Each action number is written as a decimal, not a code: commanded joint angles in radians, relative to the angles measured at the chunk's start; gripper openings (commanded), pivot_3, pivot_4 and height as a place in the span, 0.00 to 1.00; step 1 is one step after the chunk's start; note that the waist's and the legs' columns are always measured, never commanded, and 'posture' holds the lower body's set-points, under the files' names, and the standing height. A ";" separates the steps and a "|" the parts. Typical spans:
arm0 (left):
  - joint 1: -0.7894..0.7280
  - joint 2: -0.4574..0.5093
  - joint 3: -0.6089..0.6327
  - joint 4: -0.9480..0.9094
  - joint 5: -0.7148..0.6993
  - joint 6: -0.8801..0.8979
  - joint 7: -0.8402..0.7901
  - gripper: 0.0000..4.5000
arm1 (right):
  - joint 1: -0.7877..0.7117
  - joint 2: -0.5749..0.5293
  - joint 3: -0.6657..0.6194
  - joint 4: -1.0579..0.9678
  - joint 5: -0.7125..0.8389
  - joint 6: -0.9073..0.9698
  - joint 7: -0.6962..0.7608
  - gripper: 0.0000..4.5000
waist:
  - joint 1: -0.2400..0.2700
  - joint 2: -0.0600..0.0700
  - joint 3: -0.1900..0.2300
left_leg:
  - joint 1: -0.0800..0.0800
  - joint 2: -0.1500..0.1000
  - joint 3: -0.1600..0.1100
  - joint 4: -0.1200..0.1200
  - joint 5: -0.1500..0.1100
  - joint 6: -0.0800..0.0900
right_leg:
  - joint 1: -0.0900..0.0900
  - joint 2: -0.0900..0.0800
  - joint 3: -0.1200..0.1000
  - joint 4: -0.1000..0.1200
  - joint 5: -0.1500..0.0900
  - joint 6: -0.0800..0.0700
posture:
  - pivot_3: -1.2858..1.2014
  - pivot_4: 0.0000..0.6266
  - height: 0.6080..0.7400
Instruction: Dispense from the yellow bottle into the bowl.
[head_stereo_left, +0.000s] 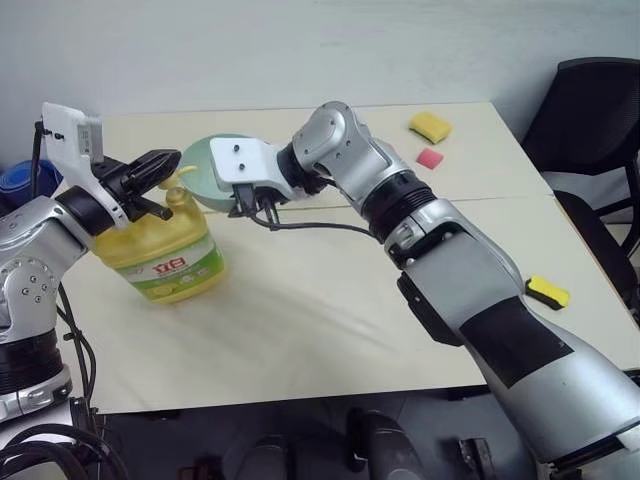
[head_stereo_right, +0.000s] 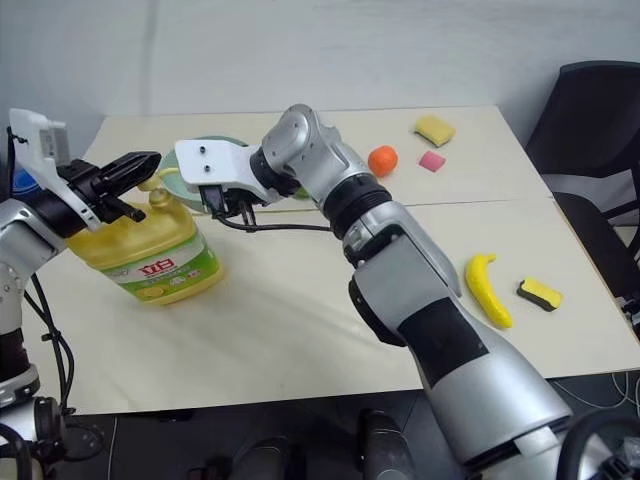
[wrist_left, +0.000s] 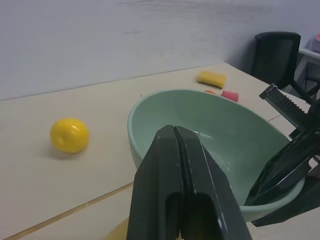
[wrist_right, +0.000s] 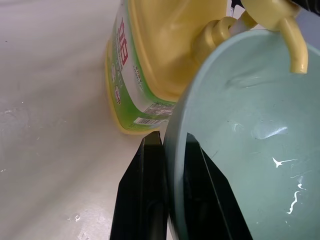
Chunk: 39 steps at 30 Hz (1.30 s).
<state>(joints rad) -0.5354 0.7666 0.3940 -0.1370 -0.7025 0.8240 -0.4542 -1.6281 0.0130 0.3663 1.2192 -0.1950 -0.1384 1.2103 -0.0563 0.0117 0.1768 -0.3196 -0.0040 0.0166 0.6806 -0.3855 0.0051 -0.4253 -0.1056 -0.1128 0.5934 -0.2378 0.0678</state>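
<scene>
We're seeing the yellow bottle (head_stereo_right: 150, 255) sitting nearest us on the tabletop (head_stereo_right: 300, 320), its green-and-white label showing red characters too small for us to read. Our left pincer (head_stereo_right: 140, 163) is pressing on the pump top with fingers closed together. Our right pincer (wrist_right: 167, 200) is clamping the rim of the bowl (wrist_right: 245, 135), tipping it under the spout. Farther back, sponges (head_stereo_right: 434, 130) are lying.

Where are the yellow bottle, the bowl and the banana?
Bottle (head_stereo_right: 150, 262): right eye view, on its label.
Bowl (wrist_left: 225, 135): left wrist view, on its inner wall.
Banana (head_stereo_right: 487, 290): right eye view, on the middle of its curve.
</scene>
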 joint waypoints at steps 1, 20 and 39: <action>0.100 -0.027 -0.082 0.096 0.055 0.055 -0.006 0.00 | -0.024 0.013 -0.051 -0.028 0.030 -0.006 0.000 0.00 | 0.000 0.000 0.000 | 0.000 0.000 0.000 0.000 0.000 0.000 | 0.000 0.000 0.000 0.000 0.000 0.000 | 0.52 0.24 1.00; 0.295 0.037 -0.086 -0.158 -0.004 -0.409 -0.662 0.00 | 0.557 -0.483 -0.116 -0.463 0.080 -0.084 0.156 0.00 | 0.006 -0.008 0.001 | -0.015 -0.001 -0.011 0.003 0.001 0.001 | -0.004 0.003 0.001 -0.009 0.000 0.001 | 0.52 0.24 1.00; 0.600 -0.046 -0.118 0.003 0.265 -0.748 -0.608 0.41 | 1.253 -0.664 -0.362 -1.182 0.459 0.027 0.116 0.89 | 0.063 -0.004 0.005 | -0.009 0.002 -0.005 0.002 0.002 0.001 | -0.002 0.004 0.005 -0.008 0.000 -0.001 | 0.52 0.24 1.00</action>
<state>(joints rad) 0.0425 0.7202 0.2400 -0.1503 -0.4712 0.1476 -1.0699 -0.4089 -0.6294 0.0732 0.1030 0.1689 -0.1103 1.3063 0.0068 0.0081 0.1814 -0.3294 -0.0024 0.0109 0.6828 -0.3839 0.0061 -0.4274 -0.1013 -0.1088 0.5847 -0.2376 0.0671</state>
